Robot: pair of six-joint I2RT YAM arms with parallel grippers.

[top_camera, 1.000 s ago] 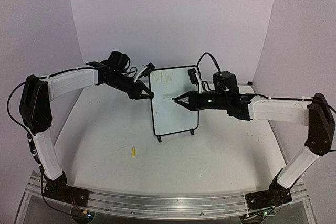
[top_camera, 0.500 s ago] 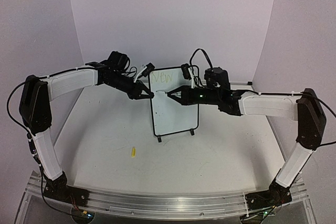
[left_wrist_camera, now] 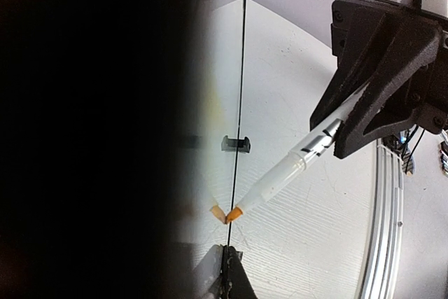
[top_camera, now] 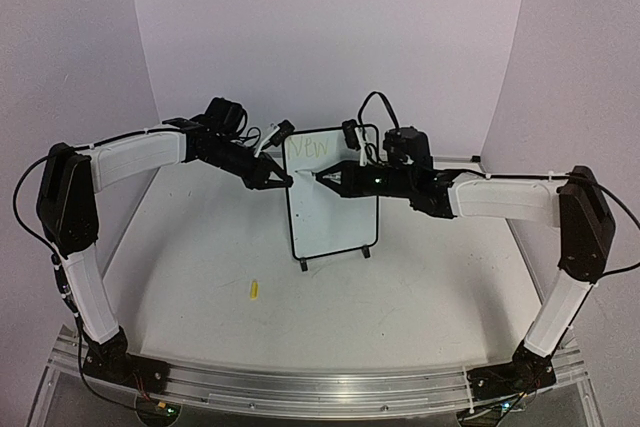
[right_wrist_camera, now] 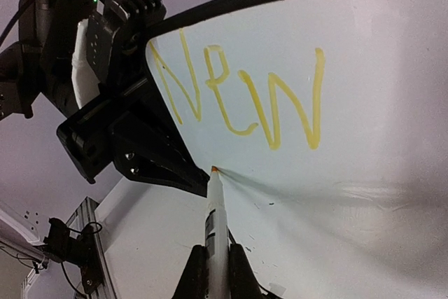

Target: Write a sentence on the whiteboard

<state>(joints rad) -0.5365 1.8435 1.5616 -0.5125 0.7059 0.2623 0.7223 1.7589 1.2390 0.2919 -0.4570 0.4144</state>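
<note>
The whiteboard [top_camera: 335,212] stands upright on two black feet mid-table. One yellow word of the sentence [right_wrist_camera: 241,96], "New", runs along its top and shows faintly in the top view [top_camera: 308,148]. My left gripper [top_camera: 284,182] is shut on the board's left edge, which in the left wrist view is a thin black line [left_wrist_camera: 242,89] between my fingers [left_wrist_camera: 227,264]. My right gripper [right_wrist_camera: 215,257] is shut on a white marker [right_wrist_camera: 216,215]. Its orange tip [left_wrist_camera: 234,213] touches the board near the left edge, just below "New".
A small yellow marker cap [top_camera: 254,289] lies on the table, front left of the board. The board's black feet [top_camera: 303,265] stand on the white tabletop. A metal rail [top_camera: 300,387] runs along the near edge. Purple walls enclose the back and sides.
My right arm has swung left across the board, carrying the marker tip from the board's middle to its left side under "New". The left arm and the board have not moved.
</note>
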